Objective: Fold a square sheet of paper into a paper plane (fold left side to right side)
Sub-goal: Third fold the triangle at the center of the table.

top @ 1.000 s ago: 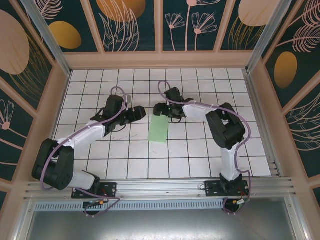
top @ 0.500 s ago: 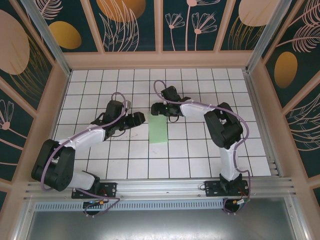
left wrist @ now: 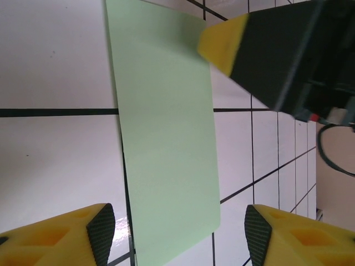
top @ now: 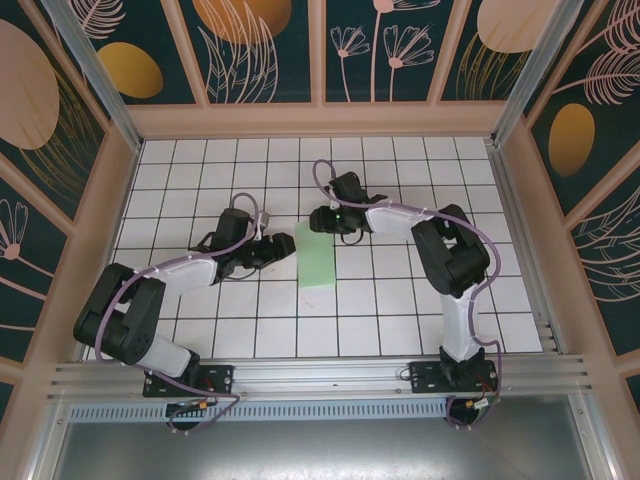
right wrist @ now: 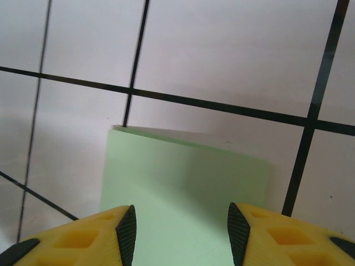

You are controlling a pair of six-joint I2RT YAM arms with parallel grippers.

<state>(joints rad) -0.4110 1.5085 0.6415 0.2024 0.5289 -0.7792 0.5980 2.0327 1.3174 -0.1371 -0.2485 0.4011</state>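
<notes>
While both claws hung over it with fingers apart and neither clamped it, the folded sheet of paper (top: 318, 260) lay flat on the white tiled table (top: 420, 300). Its long axis ran from the arms' bases toward the back wall. One short end sat under the right claw (top: 322, 220), and the long left edge lay just beside the left claw (top: 283, 247).

From the left wrist, the sheet (left wrist: 166, 138) stretched away between and below the left claw's (left wrist: 178, 233) yellow fingers, and a right-claw fingertip (left wrist: 222, 41) hung over its far corner. From the right wrist, the sheet's (right wrist: 183, 188) far short edge lay just ahead of the right claw's (right wrist: 180, 233) spread fingers.

A second earlier the left claw stood nearer the back wall, level with the sheet's far end. It had since slid toward the bases along the left edge, while the right claw kept roughly its place. The sheet showed as a narrow, plain light green rectangle, smooth and clearly longer than wide.
</notes>
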